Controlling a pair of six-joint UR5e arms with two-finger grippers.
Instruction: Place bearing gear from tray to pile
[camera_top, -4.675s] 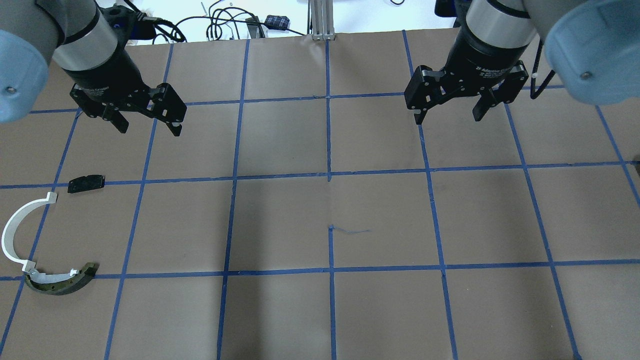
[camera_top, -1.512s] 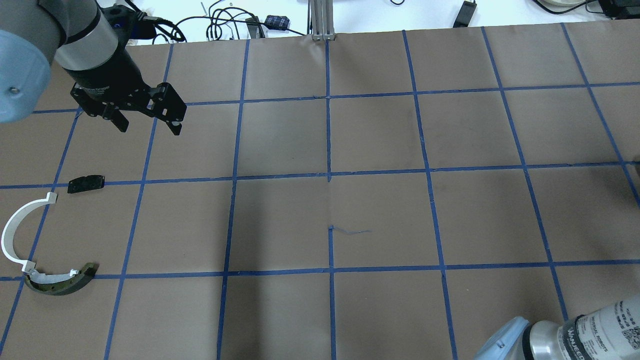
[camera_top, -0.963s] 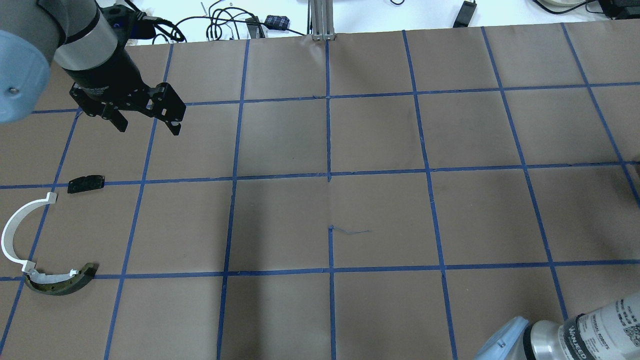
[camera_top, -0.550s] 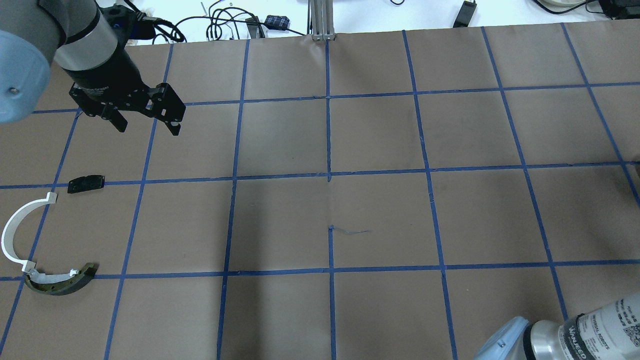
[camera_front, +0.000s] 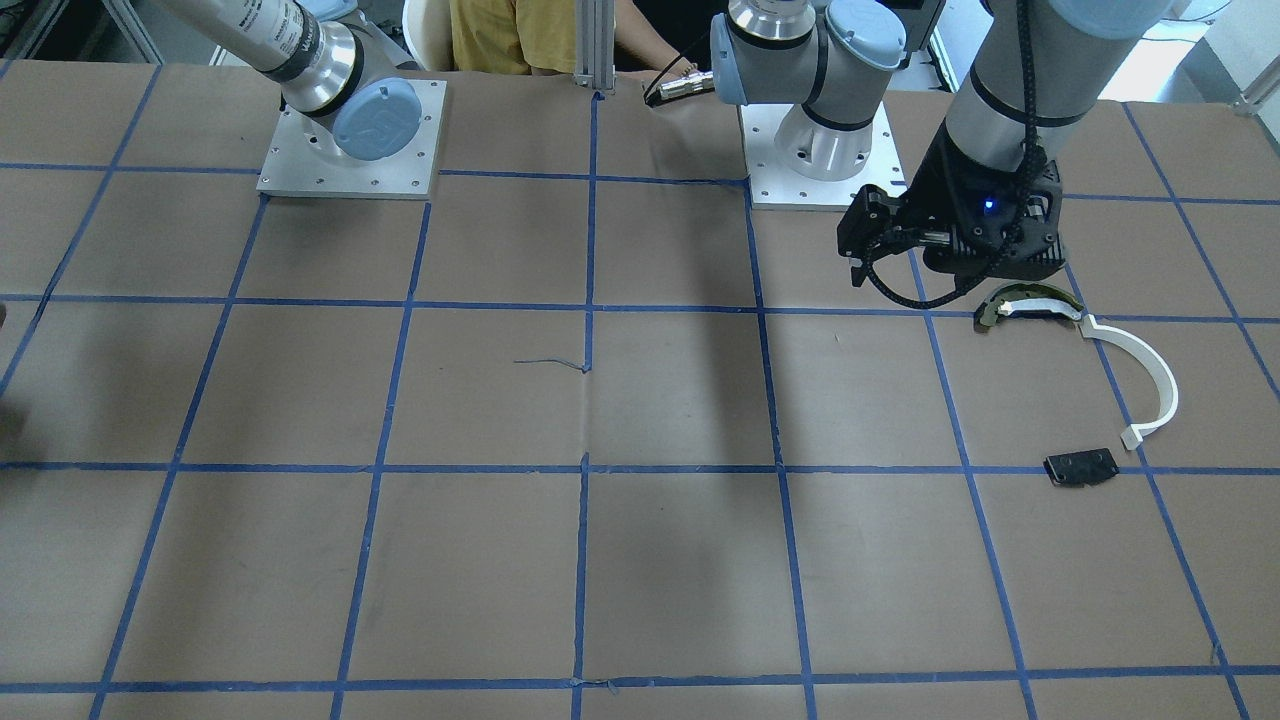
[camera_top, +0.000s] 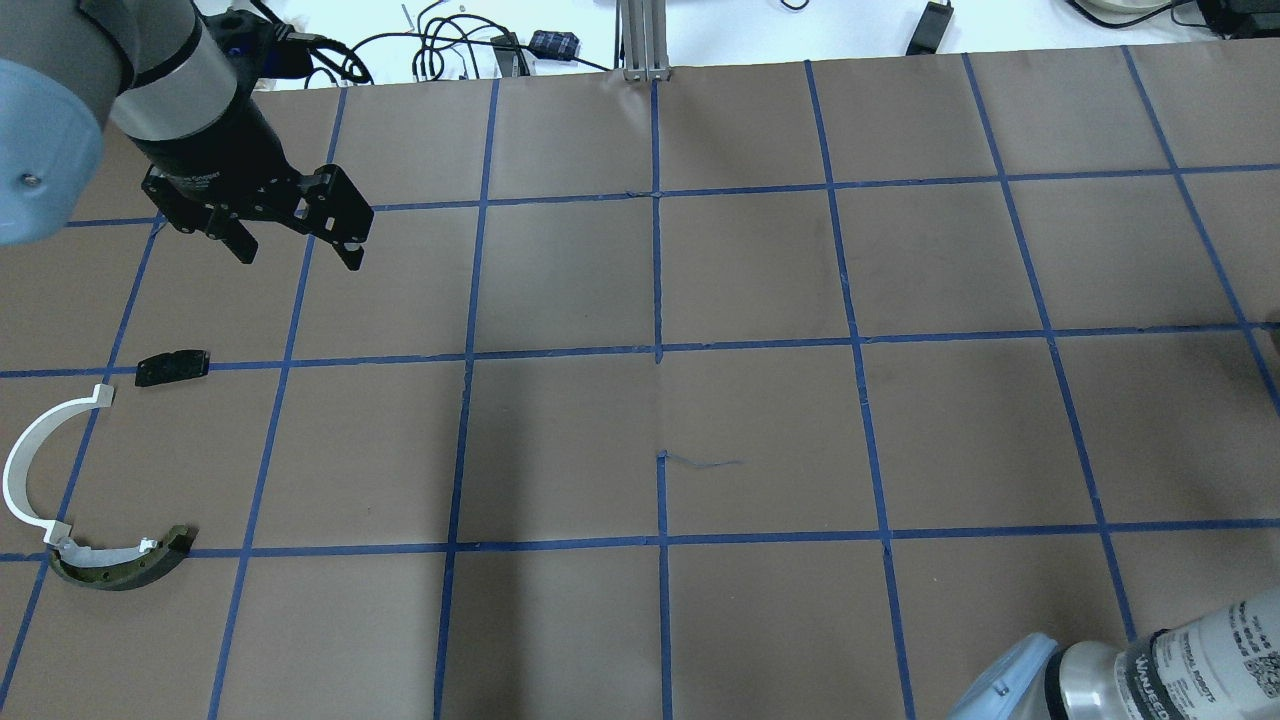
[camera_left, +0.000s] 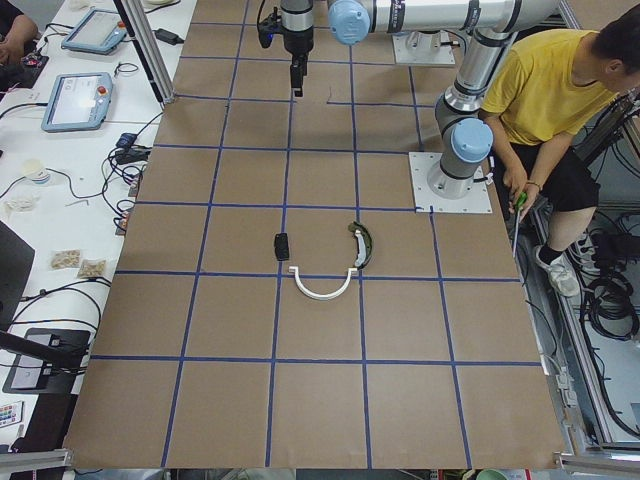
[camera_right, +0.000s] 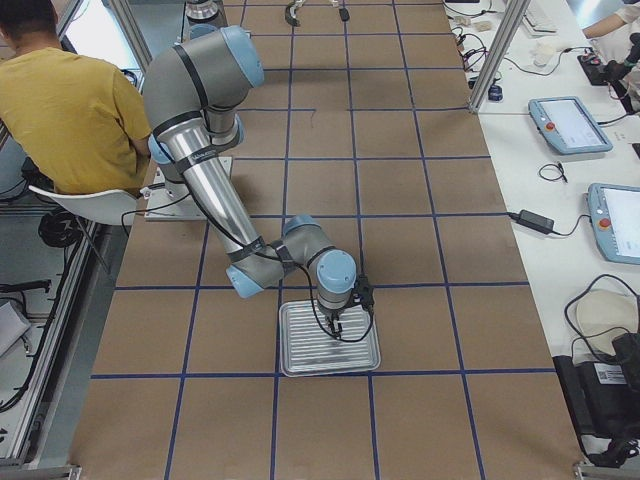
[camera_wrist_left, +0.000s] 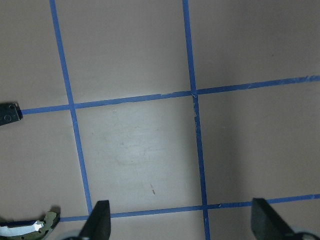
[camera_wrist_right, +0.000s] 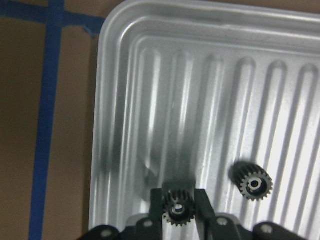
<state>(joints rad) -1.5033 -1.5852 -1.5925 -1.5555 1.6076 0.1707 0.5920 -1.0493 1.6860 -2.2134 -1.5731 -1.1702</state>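
A ribbed metal tray (camera_wrist_right: 125, 100) fills the right wrist view and lies at the table's right end (camera_right: 300, 358). Two small dark bearing gears are in it. My right gripper (camera_wrist_right: 179, 204) is shut on one gear (camera_wrist_right: 176, 210), a finger against each side. The other gear (camera_wrist_right: 251, 183) lies loose to its right. The pile is at the left end: a white arc (camera_top: 30, 470), a dark curved piece (camera_top: 125, 568) and a black plate (camera_top: 172, 366). My left gripper (camera_top: 298, 258) hangs open and empty beyond the pile.
Blue tape grids the brown table cover (camera_top: 660, 400). Cables (camera_top: 450, 45) lie along the far edge. An operator in a yellow shirt (camera_right: 60, 110) sits behind the robot bases. Tablets (camera_right: 570, 125) lie on the side bench.
Since 4.7 s ago my right arm has left the far right of the table and now shows only at the near right corner. Over the last 1.5 s my left gripper stays still.
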